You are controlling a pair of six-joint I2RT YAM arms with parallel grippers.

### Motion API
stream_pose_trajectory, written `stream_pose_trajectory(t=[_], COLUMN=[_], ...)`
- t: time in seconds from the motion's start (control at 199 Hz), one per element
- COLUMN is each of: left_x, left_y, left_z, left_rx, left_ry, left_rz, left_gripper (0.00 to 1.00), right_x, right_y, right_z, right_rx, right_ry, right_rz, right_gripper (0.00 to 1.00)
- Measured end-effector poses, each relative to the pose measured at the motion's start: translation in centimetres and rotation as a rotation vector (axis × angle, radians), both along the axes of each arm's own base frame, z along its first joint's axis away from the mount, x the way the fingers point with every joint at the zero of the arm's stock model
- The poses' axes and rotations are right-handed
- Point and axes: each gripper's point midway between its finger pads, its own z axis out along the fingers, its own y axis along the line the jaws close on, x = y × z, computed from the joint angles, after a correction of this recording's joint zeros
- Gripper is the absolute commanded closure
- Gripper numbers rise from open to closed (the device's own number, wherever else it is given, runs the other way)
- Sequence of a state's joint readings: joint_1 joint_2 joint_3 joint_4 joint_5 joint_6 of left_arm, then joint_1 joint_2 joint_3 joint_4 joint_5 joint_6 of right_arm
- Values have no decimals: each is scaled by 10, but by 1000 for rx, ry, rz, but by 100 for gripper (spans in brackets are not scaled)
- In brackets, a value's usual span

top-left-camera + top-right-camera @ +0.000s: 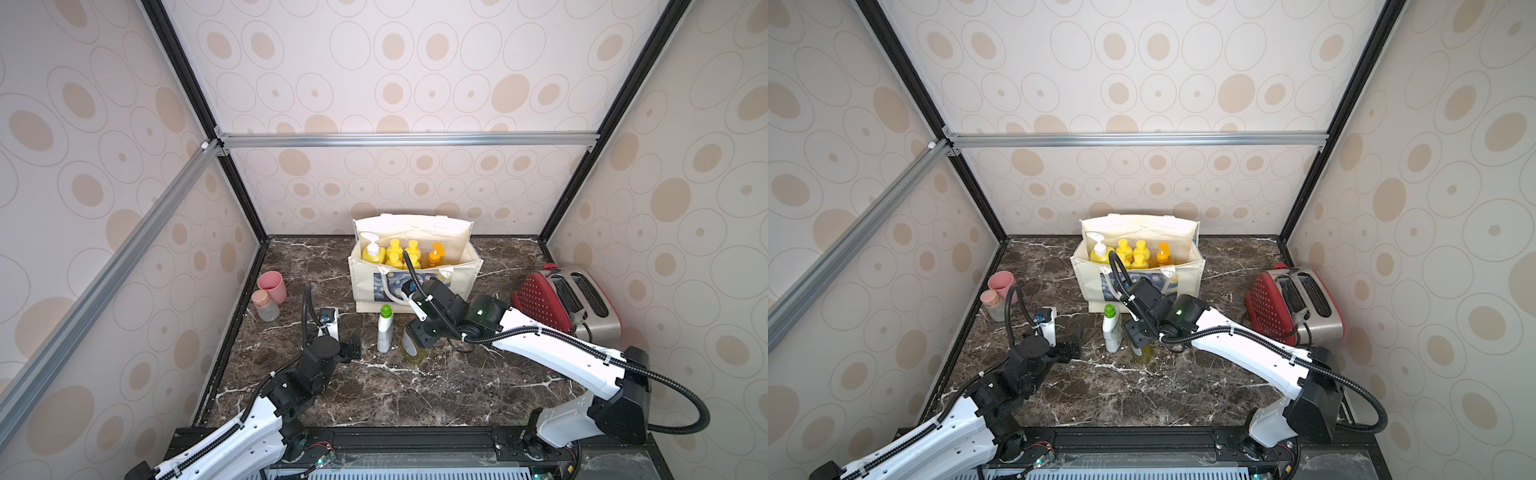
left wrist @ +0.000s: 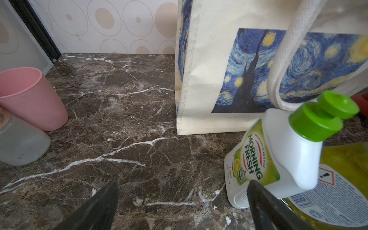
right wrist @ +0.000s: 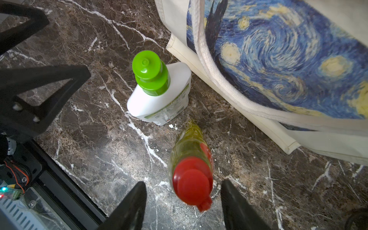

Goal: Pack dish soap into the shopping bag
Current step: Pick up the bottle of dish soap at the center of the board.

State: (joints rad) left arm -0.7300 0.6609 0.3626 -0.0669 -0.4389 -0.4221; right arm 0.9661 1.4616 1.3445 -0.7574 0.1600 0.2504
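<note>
Right fingers (image 3: 133, 205) straddle, half-open, the red cap of the greenish clear plastic bottle (image 3: 190, 145) standing just in front of the cream starry-print canvas shopping bag (image 3: 278, 59). An off-centre pinch could topple it against the white green-capped bottle (image 3: 159, 99) alongside. Left fingers (image 2: 99, 207) wide, empty.

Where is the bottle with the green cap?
In both top views the white green-capped bottle stands upright on the table just in front of the shopping bag, left of the greenish red-capped bottle.
</note>
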Motion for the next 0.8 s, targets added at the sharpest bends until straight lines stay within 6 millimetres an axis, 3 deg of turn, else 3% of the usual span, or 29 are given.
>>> stream_pose_trajectory(t=[0.476, 0.797], left_x=[0, 0], left_y=[0, -1], left_z=[-1, -5], left_rx=[-1, 9], left_ry=[0, 12], left_rz=[-2, -3], left_gripper=[1, 1], right_x=[9, 13], right_y=[-1, 1], right_z=[-1, -15], right_rx=[-3, -20], right_ry=[-33, -14], right_rz=[-41, -47], right_gripper=[51, 58])
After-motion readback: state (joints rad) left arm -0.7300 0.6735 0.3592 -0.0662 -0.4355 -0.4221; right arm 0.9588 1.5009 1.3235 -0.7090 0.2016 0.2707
